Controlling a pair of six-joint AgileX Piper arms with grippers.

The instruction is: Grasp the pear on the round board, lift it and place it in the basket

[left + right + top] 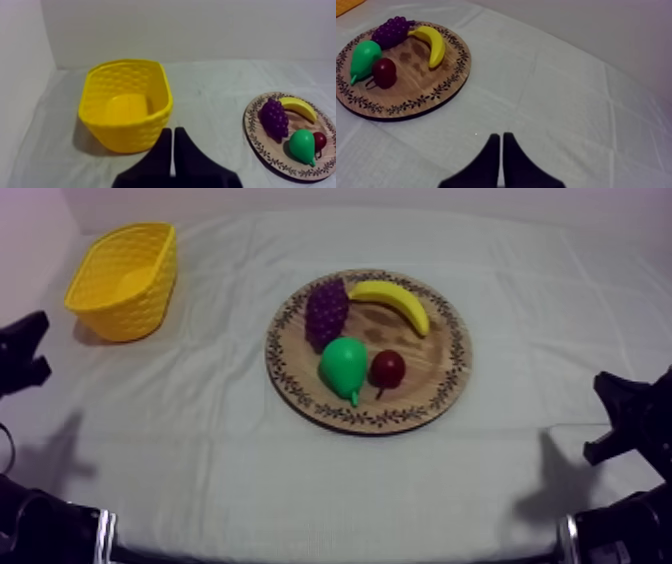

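"On the wooden board [455,353], pear [344,365] lies beside the small red fruit [387,368]. Nothing's picked yet!"

"Who goes? Yellow basket [130,313] sits nearer the left gripper [172,132]."

"Both low at their sides, right gripper [501,136] too, fingers pressed together. Next: spread them, reach over the pear."

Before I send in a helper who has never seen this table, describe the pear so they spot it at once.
Find the round wooden board in the middle of the grey-white cloth. The pear lies on it beside the small red fruit, between the grapes and the board's rim. It is the only green piece, plump and tapering to a narrow end.
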